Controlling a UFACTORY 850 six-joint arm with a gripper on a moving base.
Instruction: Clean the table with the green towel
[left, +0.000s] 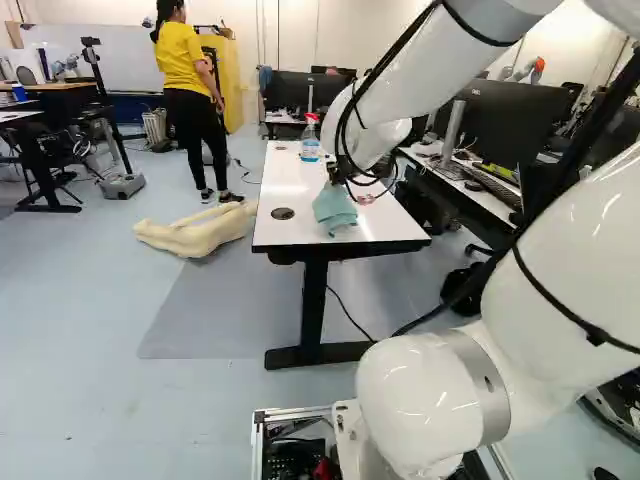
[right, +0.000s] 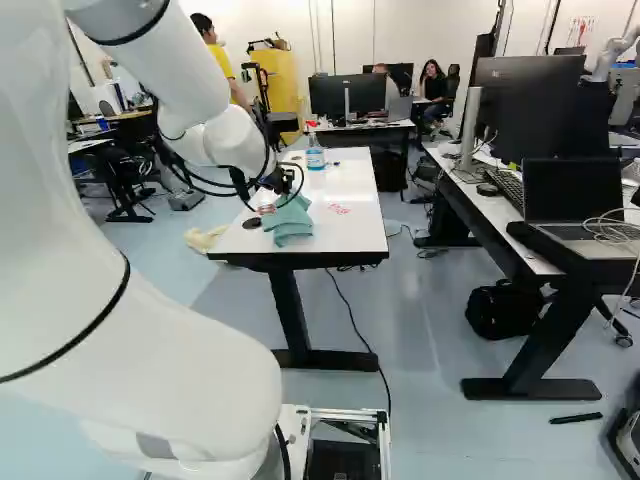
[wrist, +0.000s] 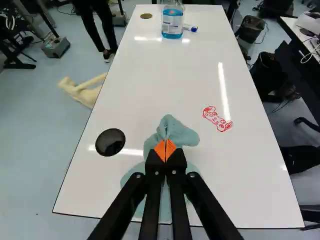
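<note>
White surface (wrist: 240, 185) is carrying a red scribble (wrist: 217, 119) at two o'clock from the pincer (wrist: 165, 150), which is pinching the green towel (wrist: 178, 131) over the near end; bunched folds could be skipping ink.

one green towel (wrist: 180, 134), one spray bottle (wrist: 172, 24), one marker (wrist: 190, 28)
</note>
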